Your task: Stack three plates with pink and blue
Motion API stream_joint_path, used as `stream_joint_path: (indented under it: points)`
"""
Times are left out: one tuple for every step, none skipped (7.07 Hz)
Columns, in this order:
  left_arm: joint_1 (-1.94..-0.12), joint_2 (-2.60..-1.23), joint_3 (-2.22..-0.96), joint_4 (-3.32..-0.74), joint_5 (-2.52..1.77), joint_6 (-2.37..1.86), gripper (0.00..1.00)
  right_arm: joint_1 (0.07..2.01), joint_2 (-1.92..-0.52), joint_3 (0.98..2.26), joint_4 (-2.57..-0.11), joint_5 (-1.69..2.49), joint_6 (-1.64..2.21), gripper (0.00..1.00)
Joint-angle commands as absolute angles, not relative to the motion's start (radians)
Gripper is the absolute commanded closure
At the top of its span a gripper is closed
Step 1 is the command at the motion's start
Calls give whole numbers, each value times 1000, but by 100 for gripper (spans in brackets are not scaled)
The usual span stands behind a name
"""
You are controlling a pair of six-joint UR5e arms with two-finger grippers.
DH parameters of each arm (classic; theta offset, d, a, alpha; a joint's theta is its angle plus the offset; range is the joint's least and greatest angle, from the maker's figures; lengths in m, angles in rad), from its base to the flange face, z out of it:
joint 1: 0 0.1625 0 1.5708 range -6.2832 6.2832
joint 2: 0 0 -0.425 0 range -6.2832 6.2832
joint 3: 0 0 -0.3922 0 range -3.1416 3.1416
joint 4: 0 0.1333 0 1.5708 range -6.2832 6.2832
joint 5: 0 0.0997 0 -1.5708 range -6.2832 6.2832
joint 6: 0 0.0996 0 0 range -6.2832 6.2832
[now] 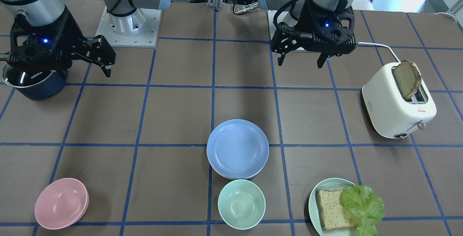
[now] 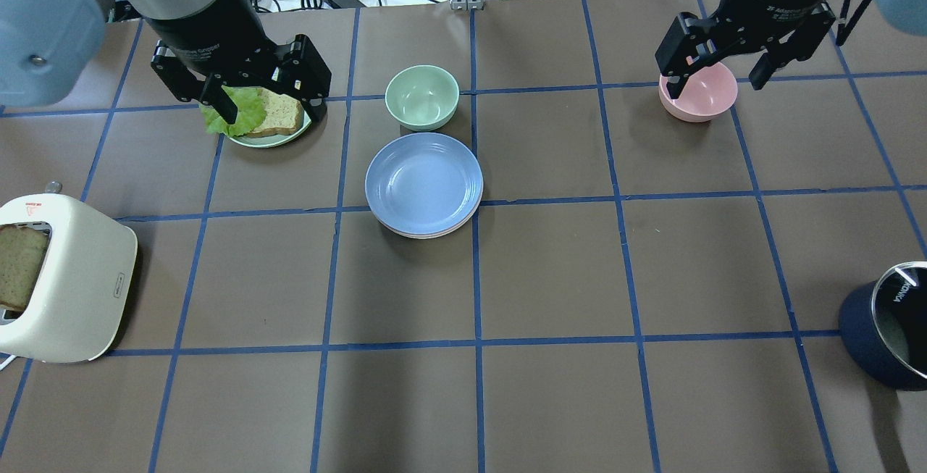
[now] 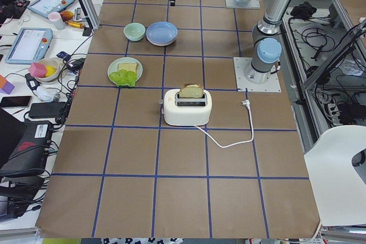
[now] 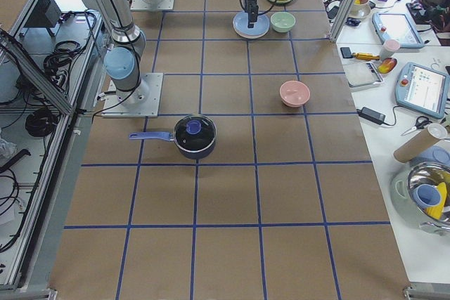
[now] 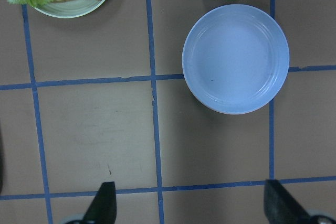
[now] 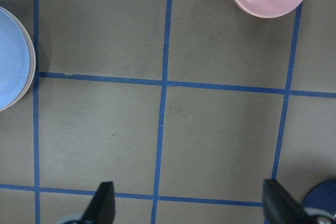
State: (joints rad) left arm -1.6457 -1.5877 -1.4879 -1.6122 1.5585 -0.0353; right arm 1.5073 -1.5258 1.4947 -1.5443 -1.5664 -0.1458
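The light blue plate (image 2: 424, 182) lies face up at the table's middle, on top of a stack. A pale pink rim (image 2: 429, 232) shows just under its near edge. I cannot make out the cream-white plate. The blue plate also shows in the front view (image 1: 237, 148), the left wrist view (image 5: 235, 59) and at the right wrist view's left edge (image 6: 11, 59). My left gripper (image 2: 269, 107) is open and empty, raised high above the table to the stack's left. My right gripper (image 2: 715, 85) is open and empty, raised high far to the stack's right.
A mint-green bowl (image 2: 422, 96) sits right behind the stack. A pink bowl (image 2: 699, 93) lies back right. A pale green plate (image 2: 269, 141) with bread and lettuce lies back left. A cream toaster (image 2: 72, 292) stands front left, and a dark blue pot (image 2: 880, 346) front right.
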Motion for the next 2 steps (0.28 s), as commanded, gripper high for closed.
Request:
stream_joint_path:
  points:
    - [-1646, -1588, -1488, -1612, 1559, -35, 0, 1508, -1526, 1496, -1546, -1566, -146, 0]
    - [-1644, -1588, -1488, -1612, 1559, -35, 0, 1509, -1526, 1499, -1546, -1566, -146, 0]
